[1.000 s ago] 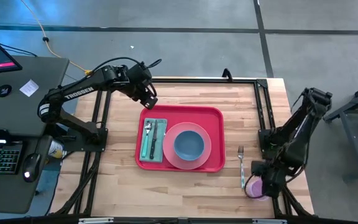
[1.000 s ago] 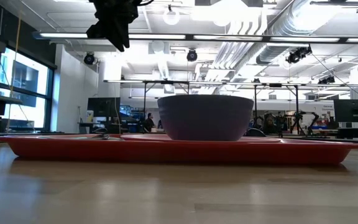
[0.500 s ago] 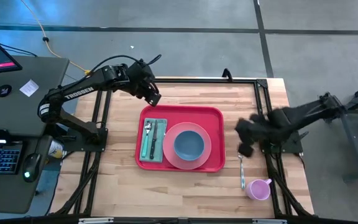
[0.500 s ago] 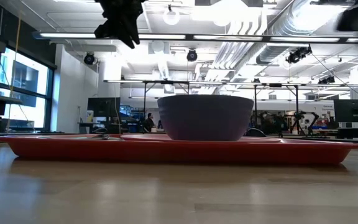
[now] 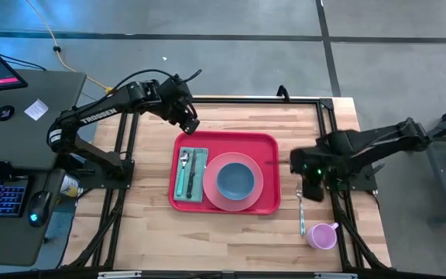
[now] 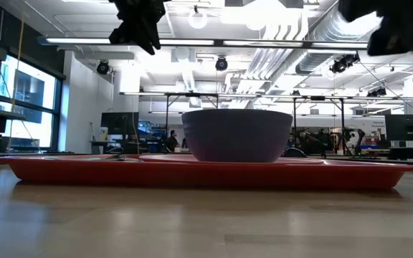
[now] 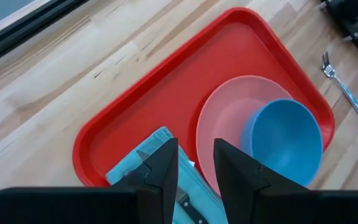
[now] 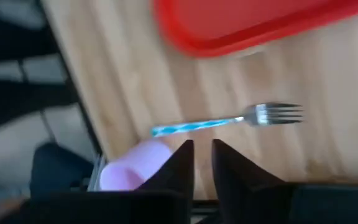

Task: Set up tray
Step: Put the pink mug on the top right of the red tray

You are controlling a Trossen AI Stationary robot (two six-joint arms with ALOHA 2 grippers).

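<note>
Tray (image 5: 224, 172) sits mid-table; left gripper (image 5: 190, 122) hovers at its 11 o'clock, right gripper (image 5: 313, 180) at 3, both jaws narrow, empty.

There is one red tray (image 5: 224, 172), one pink plate (image 5: 212, 188), one blue bowl (image 5: 235, 180), one teal napkin (image 5: 181, 186), one spoon (image 5: 184, 162), one knife (image 5: 193, 172), one fork (image 5: 301, 205), one pink cup (image 5: 323, 235).

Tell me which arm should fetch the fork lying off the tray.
Right. Its claw hovers high above the table near the fork, beside the tray. The left claw sits past the tray's far corner.
</note>
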